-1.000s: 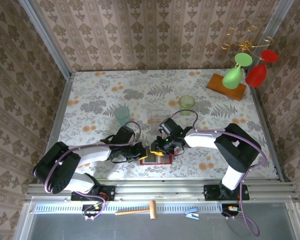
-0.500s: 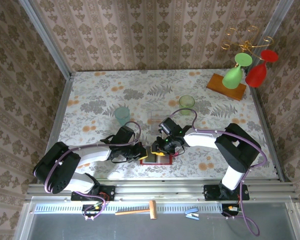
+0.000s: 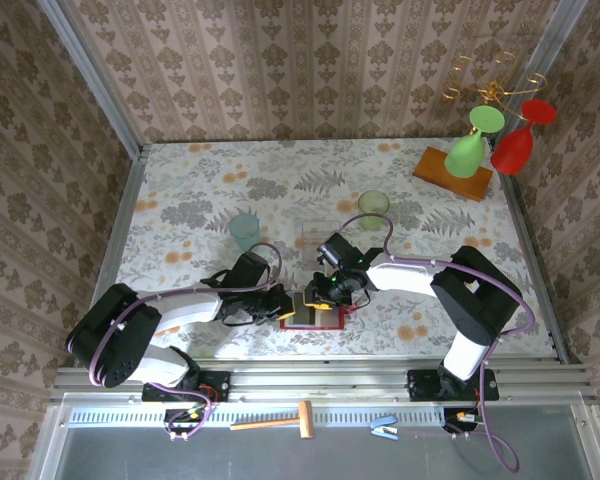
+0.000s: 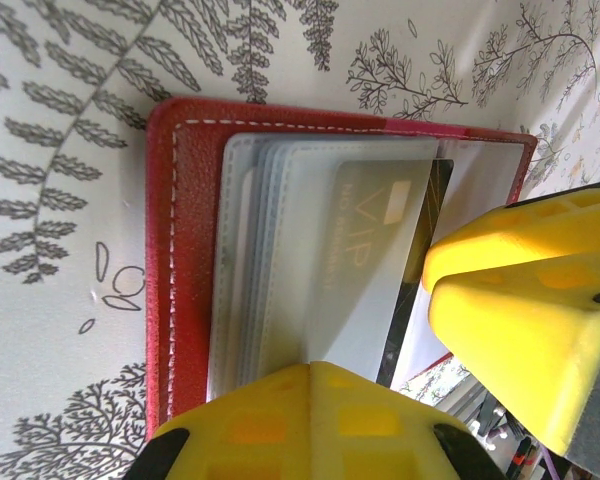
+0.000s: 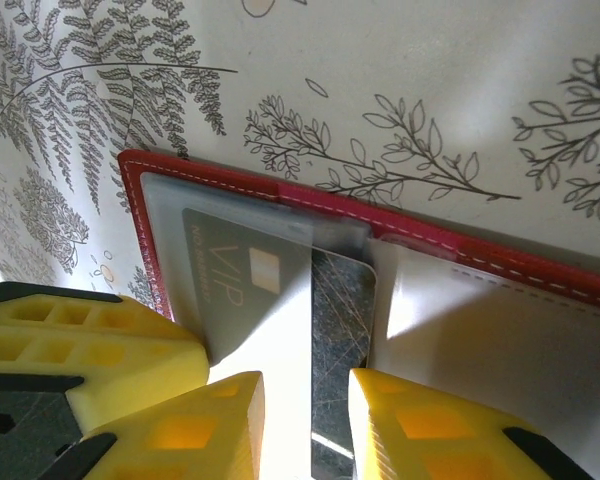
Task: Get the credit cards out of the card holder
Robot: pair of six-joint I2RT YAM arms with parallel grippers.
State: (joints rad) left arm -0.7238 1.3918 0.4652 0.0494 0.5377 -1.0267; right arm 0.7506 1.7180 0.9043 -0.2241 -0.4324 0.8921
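Cards (image 4: pixel 370 240) sit inside the wallet (image 5: pixel 540 262), which lies open and flat on the counter (image 5: pixel 430 80) right under both grippers. We start at the right gripper (image 5: pixel 305 392). Its jaws stand narrowly apart, and the bare strip of the dark card (image 5: pixel 342 320) lies in the gap between them. We cannot tell whether they bite on it or only straddle it. That card's long axis runs straight away from this gripper, in line with the gap, but we judge that a pull sideways, to the right, would slide it free. Just beside the gap, toward the other arm, the VIP card (image 5: pixel 245 262) sits under a clear sleeve, partly over the dark one. The left gripper (image 4: pixel 310 405) is closed, with nothing seen in it. It sits over the near edge of the grey sleeves (image 4: pixel 270 250), seemingly pinning the wallet. Beyond both lie the wallet's far red rim and bare counter. We judge the right arm the nearer to the dark card.
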